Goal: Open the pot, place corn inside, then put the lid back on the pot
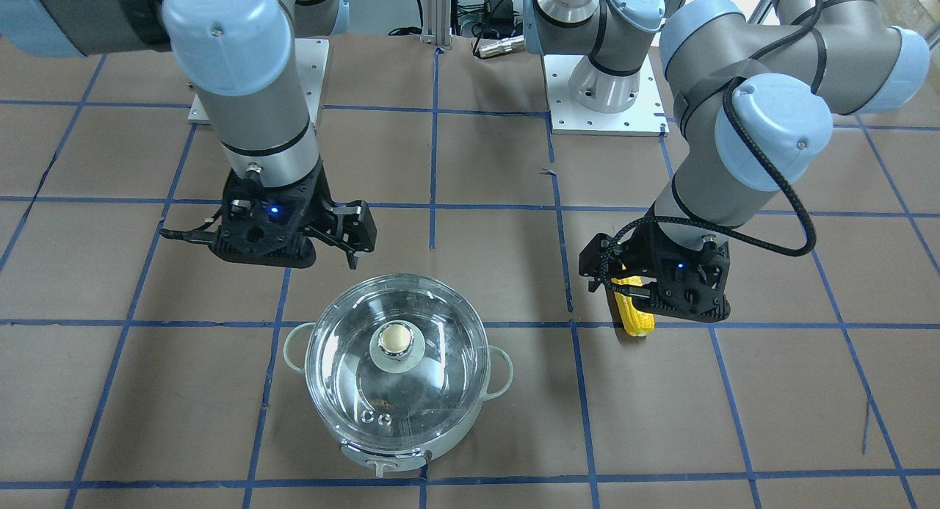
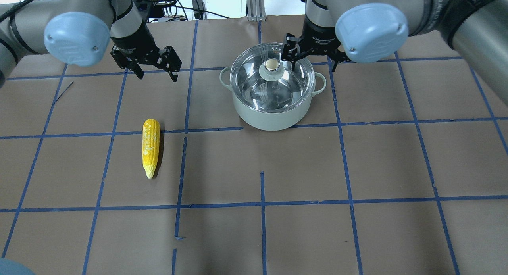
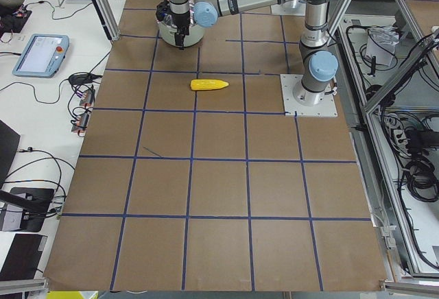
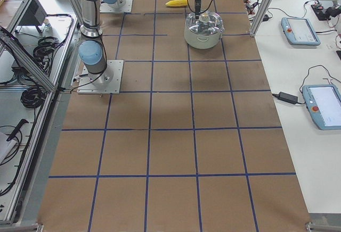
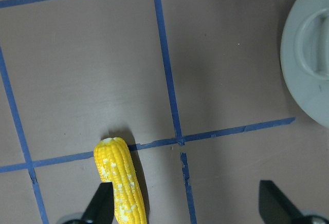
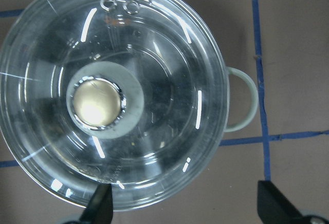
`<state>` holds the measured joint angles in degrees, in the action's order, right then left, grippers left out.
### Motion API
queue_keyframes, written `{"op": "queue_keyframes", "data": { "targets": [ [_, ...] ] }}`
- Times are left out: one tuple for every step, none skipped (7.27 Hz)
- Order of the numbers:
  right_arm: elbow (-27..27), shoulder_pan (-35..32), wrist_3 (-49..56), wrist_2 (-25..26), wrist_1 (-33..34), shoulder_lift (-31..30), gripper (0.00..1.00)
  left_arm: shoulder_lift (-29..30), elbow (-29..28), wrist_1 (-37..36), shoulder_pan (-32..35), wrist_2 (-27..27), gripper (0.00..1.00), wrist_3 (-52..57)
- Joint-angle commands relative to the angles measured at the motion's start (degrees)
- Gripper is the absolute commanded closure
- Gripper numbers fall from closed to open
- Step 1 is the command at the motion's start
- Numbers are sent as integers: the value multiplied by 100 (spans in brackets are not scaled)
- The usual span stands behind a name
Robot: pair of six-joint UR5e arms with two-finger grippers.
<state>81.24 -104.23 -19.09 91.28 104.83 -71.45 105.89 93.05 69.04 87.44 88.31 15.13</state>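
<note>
The pot (image 2: 273, 112) stands on the table with the glass lid (image 2: 254, 80) on it; the cream knob (image 2: 271, 64) is at the lid's middle. My right gripper (image 2: 311, 58) is open and empty above the pot's far side; in its wrist view the lid (image 6: 164, 80) and the knob (image 6: 97, 103) lie ahead of the open fingertips (image 6: 100, 203). The corn (image 2: 151, 148) lies flat on the table to the pot's left. My left gripper (image 2: 156, 72) is open and empty above the table. In its wrist view the corn (image 5: 121, 183) lies by one fingertip (image 5: 100, 206), not between the two.
The table is brown paper with a blue tape grid (image 2: 262, 203). The arms' base plates (image 1: 606, 105) stand at the robot's edge. In the left wrist view the pot's rim (image 5: 308, 54) shows at the right edge.
</note>
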Motion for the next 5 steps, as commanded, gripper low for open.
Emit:
{"op": "queue_keyframes", "data": {
  "targets": [
    [-511,-229,-505,21,55,612,0,-85,948,-978,-523,-24,0,621],
    [-591,-273,-604,12,73,841,0,-121,1082,-997,-813,-68,0,666],
    [-644,-282,-596,-5,299,983,0,-25,1075,-980,-1025,-51,0,545],
    [-758,-291,-605,-23,319,1036,0,45,1083,-963,-1132,19,0,178],
    [-855,-308,-605,3,301,1115,0,142,1110,-945,-1133,19,0,-165]
  ]
}}
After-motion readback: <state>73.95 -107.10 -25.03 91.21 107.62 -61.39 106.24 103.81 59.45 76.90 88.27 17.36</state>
